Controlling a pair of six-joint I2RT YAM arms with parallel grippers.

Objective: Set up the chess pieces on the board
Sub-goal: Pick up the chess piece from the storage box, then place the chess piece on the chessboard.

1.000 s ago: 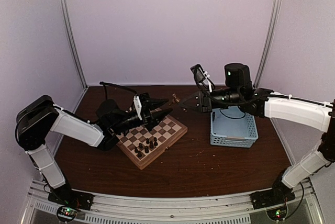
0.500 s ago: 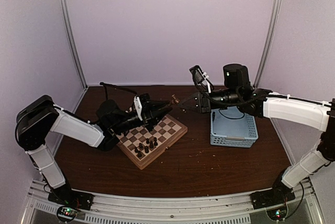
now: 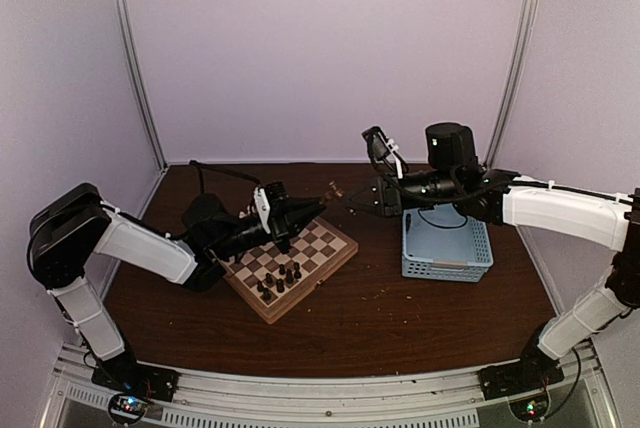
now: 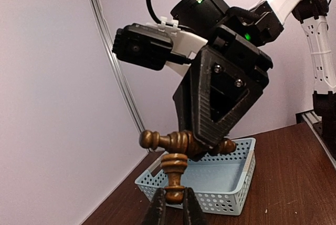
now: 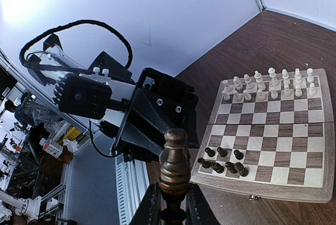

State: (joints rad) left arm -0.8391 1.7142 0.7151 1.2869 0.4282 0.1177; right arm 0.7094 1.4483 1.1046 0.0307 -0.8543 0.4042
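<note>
The left gripper [image 4: 175,209] has closed and now pinches one end of a dark chessman [image 4: 175,177]. Nearest, the board [image 3: 325,248] carries a few dark pieces [image 5: 224,162] and two rows of cream pieces [image 5: 268,84]. Farther, in mid-air, the right gripper [image 5: 173,206] holds a second dark piece [image 4: 157,140] crosswise at its tips. To the right sits a blue basket [image 3: 447,266].

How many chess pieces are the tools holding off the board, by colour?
Dark brown: 2 (upright piece in the left tool, sideways piece in the right tool)
Cream: 0
Total: 2
</note>
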